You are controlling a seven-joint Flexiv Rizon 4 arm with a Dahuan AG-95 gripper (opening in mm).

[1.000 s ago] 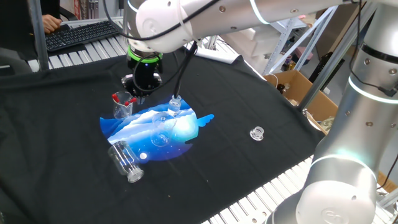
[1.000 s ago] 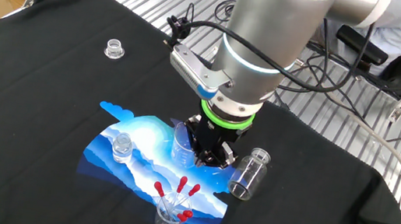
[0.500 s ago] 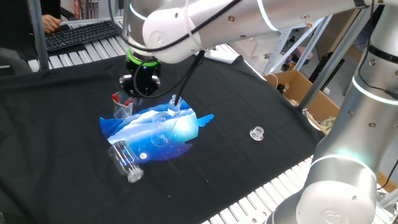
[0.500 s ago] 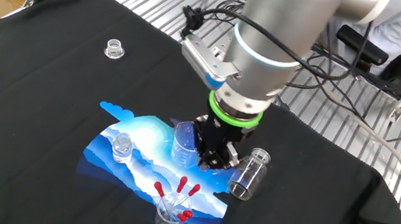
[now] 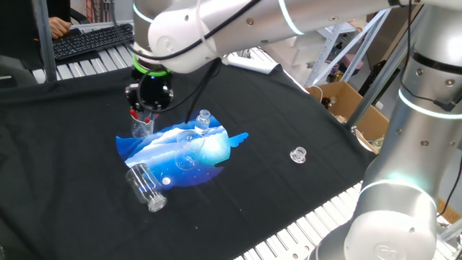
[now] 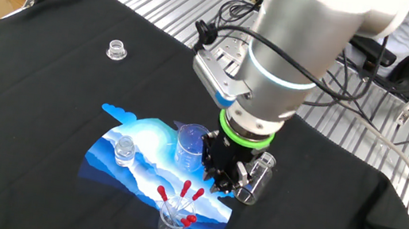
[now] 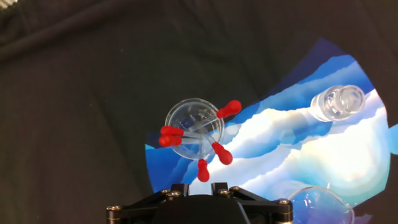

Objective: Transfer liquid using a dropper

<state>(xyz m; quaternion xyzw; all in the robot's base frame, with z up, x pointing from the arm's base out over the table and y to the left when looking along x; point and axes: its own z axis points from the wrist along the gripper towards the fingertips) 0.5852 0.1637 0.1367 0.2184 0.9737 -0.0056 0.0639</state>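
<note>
Several droppers (image 7: 214, 149) stood bulbs-up in a small clear cup (image 7: 193, 121) just beside the gripper (image 6: 224, 183), whose opening could not be told; light, fragile, best pinched below its soft red bulb.

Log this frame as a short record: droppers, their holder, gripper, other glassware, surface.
droppers: several with red bulbs, none held
holder: small clear cup, upright at the mat's edge
gripper: pointing down, above and beside the cup, holding nothing; jaw state unclear
other glassware: beaker upright; jar on its side; small bottle; lid off the mat
surface: black cloth with blue printed mat
</note>
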